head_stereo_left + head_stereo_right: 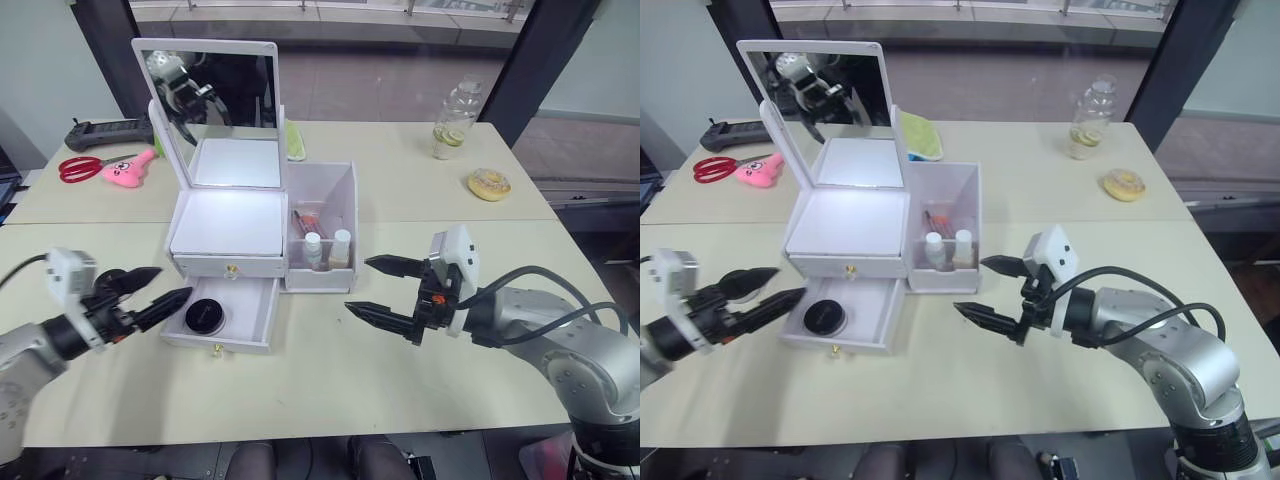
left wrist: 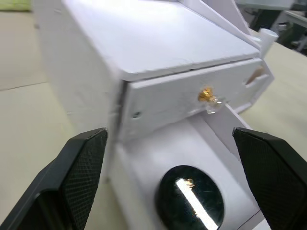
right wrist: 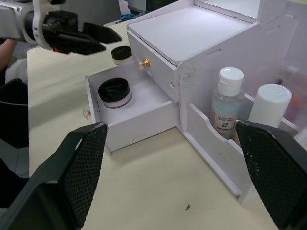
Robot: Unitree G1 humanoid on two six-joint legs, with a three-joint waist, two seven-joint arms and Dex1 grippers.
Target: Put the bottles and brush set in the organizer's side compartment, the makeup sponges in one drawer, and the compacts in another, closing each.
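Lower drawer (image 1: 225, 318) of the organizer (image 1: 228, 232) stands pulled out, one compact (image 1: 204, 316) inside, just ahead of the open, empty left pincer (image 1: 160, 287). A second compact (image 3: 120, 54) rests on the table beyond. Right pincer (image 1: 385, 290), spread empty, faces the bottles (image 1: 327, 248). Seat the second compact before pushing squarely.

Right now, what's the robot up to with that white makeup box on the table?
It is sorting cosmetics into the organizer. The two bottles already stand in the side compartment. The lower drawer is pulled out with one compact inside; a second compact sits on the table beside the organizer. The left gripper hovers open at that drawer, and the right gripper waits open and empty in front of the organizer.
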